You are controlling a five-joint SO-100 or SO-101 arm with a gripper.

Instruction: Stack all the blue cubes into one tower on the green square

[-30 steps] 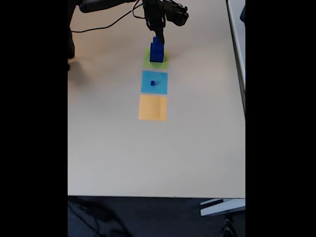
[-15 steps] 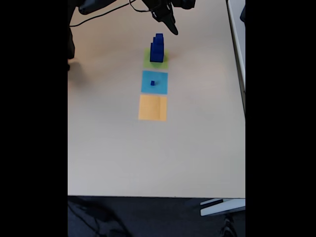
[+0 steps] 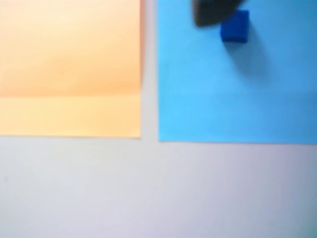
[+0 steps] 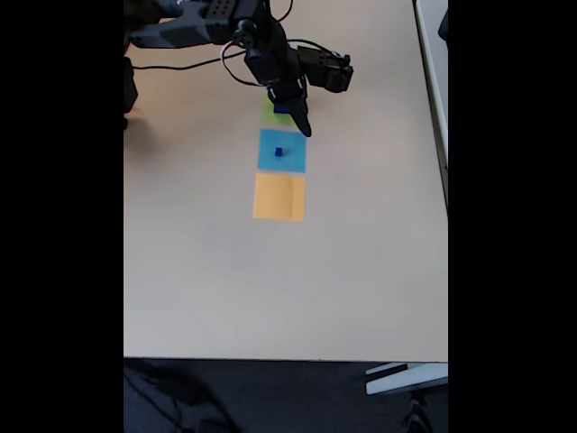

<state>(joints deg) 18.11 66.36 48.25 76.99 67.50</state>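
A tiny dark-blue cube (image 4: 279, 152) sits on the flat light-blue square (image 4: 282, 161). In the wrist view the same blue cube (image 3: 235, 27) lies near the top right, with one dark blurred fingertip (image 3: 213, 12) just left of and above it. My gripper (image 4: 300, 124) hangs over the green square (image 4: 269, 114), its tip pointing down at the edge between green and light blue. A sliver of the blue cube tower (image 4: 282, 108) shows behind the fingers; the rest is hidden. The gripper holds nothing that I can see, and its jaw gap is not visible.
An orange square (image 4: 279, 197) lies below the light-blue one, and shows as the orange square (image 3: 69, 64) at the left of the wrist view. A black cable (image 4: 180, 61) trails at the top left. The table's right edge (image 4: 445, 207) is far off.
The gripper, raised and behind the tower half a second ago, has swung forward over the green square toward the tiny cube, now hiding most of the tower.
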